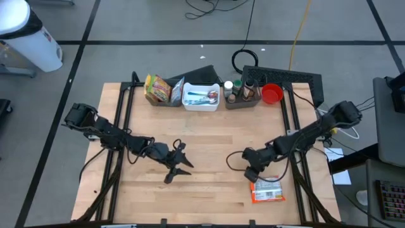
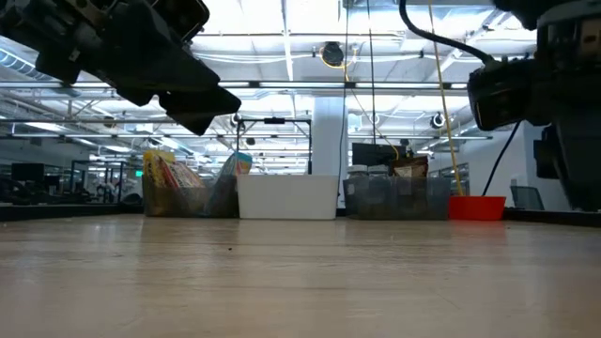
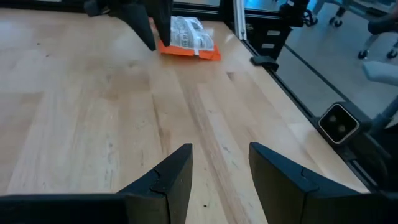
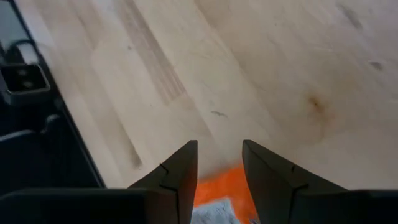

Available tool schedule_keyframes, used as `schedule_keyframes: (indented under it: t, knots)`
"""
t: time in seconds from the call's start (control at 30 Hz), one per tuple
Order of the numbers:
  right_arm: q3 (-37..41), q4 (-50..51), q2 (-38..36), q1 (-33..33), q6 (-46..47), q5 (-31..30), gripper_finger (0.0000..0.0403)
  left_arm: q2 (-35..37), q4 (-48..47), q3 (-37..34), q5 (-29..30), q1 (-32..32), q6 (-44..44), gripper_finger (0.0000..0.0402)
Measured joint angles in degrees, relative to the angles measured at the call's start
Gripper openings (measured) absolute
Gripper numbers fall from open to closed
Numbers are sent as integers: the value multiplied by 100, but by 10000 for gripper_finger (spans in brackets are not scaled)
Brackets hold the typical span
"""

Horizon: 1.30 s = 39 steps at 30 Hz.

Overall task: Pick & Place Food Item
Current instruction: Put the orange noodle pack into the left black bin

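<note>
High view | flat orange packet [image 1: 267, 190] | pale planked table [image 1: 209, 139]

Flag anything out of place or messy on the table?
Only the orange packet: it lies flat alone at the near right of the table, apart from the bins along the back edge. The right claw hangs over it. Nothing spilled or damaged.

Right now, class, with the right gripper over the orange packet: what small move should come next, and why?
Probably lower the right gripper straight down onto the orange packet. Its fingers are open above the packet's edge, not yet gripping it.
</note>
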<state>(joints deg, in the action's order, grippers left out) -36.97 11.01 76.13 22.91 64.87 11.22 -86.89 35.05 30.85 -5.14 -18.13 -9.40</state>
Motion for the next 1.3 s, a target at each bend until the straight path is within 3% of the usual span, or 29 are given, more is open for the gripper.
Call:
schedule_keyframes:
  t: [0.4,0.7,1.3]
  knots:
    - [2,746,-178,-820,-1848,856,114,0,56,0,73,36,14,164]
    - [2,724,-178,-1622,-3591,2218,114,0,382,0,78,219,-490,163]
    - [0,741,369,-1697,-3751,3089,114,0,555,2,568,-18,-574,164]
